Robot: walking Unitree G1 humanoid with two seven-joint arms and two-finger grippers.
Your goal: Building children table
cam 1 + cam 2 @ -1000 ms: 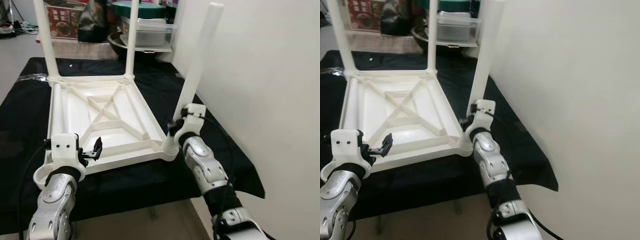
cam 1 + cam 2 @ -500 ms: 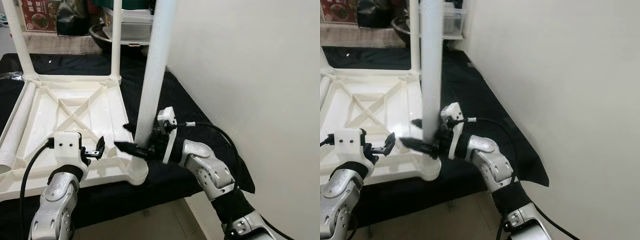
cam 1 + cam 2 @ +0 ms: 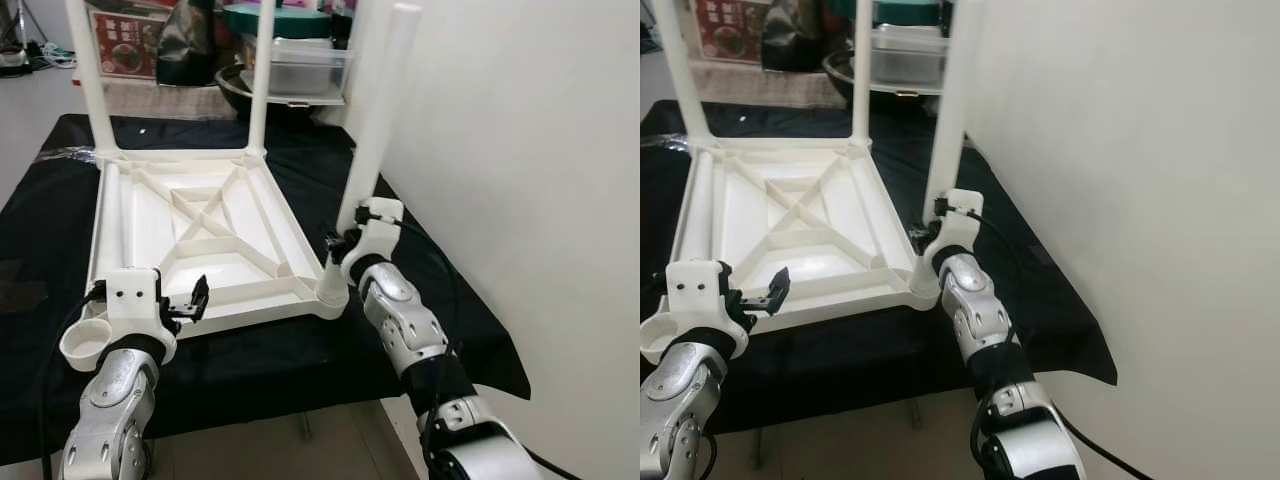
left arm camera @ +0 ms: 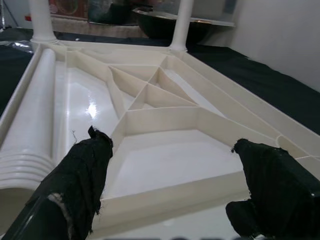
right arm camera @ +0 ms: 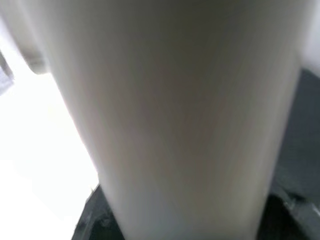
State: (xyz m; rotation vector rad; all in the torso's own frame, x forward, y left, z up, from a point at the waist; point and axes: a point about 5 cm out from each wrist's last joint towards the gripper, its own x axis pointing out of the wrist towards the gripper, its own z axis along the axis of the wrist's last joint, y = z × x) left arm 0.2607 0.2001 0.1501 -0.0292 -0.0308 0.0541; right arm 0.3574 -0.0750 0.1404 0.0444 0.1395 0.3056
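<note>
Left jaws (image 3: 190,300) spread at tabletop (image 3: 200,235) near edge; right jaws (image 3: 335,250) clasping corner leg (image 3: 375,120).

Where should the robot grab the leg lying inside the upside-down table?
Probably mid-length on the loose leg, from above. It lies flat along the tabletop's left rim, so only its top is exposed. The open left gripper is nearest; its fingers should straddle the round tube crosswise.
</note>
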